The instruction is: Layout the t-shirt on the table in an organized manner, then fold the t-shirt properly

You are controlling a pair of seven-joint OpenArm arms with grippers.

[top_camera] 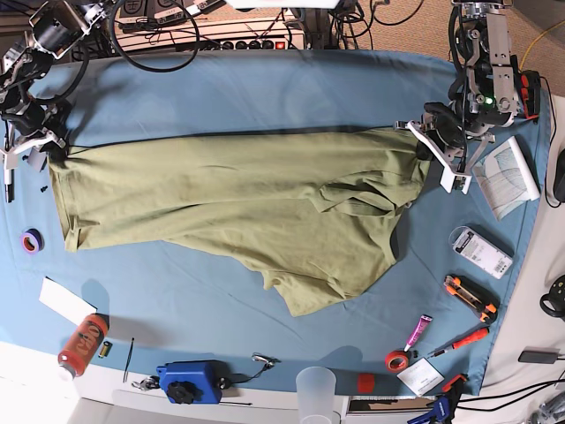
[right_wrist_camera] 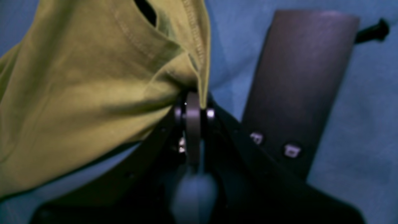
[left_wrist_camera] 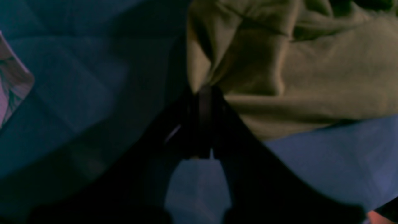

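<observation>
Stretching between the two arms, the t-shirt (top_camera: 238,199) is lying with its long axis running across the table (top_camera: 265,84), one end pinched by each gripper, so the coming move is turning on how evenly both ends are being pulled apart. In the wrist views, nearest the cameras, each pair of jaws is closing narrowly on cloth: the right gripper (right_wrist_camera: 193,104) is clamping a stitched hem edge that is fanning away to its left, and the left gripper (left_wrist_camera: 203,91) is biting a bunched corner that is spreading up and to its right. Both arms are judged equally near, since each is already holding its own end.

Farther out, the base view is showing what neither wrist camera can: the upper edge is drawn fairly straight, while the lower body is sagging into a diagonal flap toward the front edge, with wrinkles bunching near the left gripper (top_camera: 433,141). The right gripper (top_camera: 40,146) is sitting at the opposite end. The wrist views alone are showing the grip itself; whether one or several layers are caught is not clear.
</observation>
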